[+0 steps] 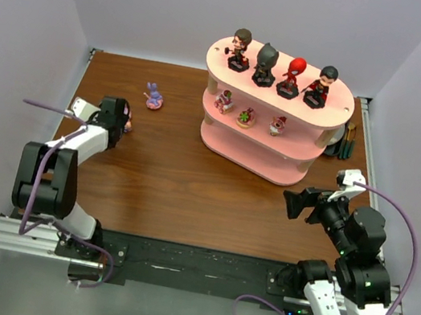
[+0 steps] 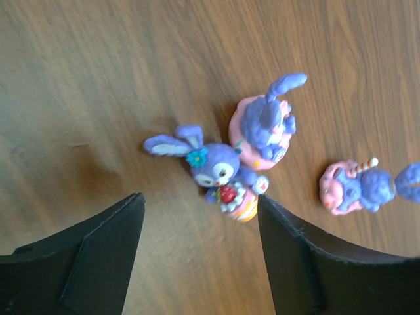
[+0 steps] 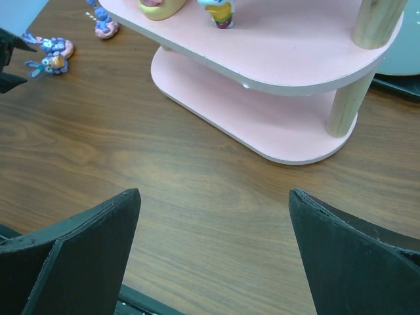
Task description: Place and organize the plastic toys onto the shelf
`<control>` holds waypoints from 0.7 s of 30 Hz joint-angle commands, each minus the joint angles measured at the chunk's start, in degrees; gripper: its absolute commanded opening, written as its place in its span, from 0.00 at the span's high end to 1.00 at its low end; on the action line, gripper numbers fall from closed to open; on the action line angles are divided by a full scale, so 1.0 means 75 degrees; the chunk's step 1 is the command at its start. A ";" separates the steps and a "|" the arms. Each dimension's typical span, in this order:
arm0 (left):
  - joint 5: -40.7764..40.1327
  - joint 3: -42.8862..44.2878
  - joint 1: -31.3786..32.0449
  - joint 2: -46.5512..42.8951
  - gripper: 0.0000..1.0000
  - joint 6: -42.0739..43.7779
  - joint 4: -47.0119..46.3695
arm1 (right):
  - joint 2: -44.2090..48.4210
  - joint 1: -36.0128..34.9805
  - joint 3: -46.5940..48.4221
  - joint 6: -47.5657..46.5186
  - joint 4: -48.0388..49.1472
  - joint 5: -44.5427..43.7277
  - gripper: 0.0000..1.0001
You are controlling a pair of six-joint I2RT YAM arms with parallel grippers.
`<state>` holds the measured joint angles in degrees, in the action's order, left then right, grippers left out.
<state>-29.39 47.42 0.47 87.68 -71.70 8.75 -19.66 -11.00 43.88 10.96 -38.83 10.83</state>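
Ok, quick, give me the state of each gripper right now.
Left gripper: open, fingers either side of the purple bunny toy, not gripping it.
Right gripper: open, empty.

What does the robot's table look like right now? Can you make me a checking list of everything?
Surface: brown wood-grain table.
Job's things: the shelf carries four big-headed figures on its top board and three tiny toys on the middle board. Three purple long-eared toys are on the table, not yet shelved.
Clutter: dark pens behind the shelf's right end.
Pincers: left pincer is open around one purple toy, not closed on it. Right pincer is open, empty and facing the shelf.
Cables: purple cables loop along both arms, away from the toys.
Surroundings: plain pale walls on three sides.
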 commanded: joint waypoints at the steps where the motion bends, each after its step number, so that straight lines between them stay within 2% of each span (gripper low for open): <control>1: -0.0359 0.0626 -0.0063 0.0473 0.28 -0.0681 0.0040 | 0.0032 -0.0068 -0.0026 0.0085 0.0267 0.0196 0.01; 8: -0.0067 0.0650 -0.0273 0.0989 0.34 -0.1313 -0.0018 | -0.0038 -0.0080 -0.0049 0.0062 0.0325 0.0161 0.01; 14: 0.0062 0.0451 -0.0390 0.1235 0.41 -0.1385 -0.0556 | -0.0085 -0.0091 -0.0050 0.0062 0.0349 0.0126 0.02; 21: 0.0402 0.0556 -0.0496 0.1680 0.42 -0.1561 -0.0722 | -0.0156 -0.0103 -0.0050 0.0050 0.0361 0.0103 0.01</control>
<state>-27.55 50.65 -2.59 98.04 -81.76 4.69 -19.88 -11.60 43.68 11.07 -38.48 11.51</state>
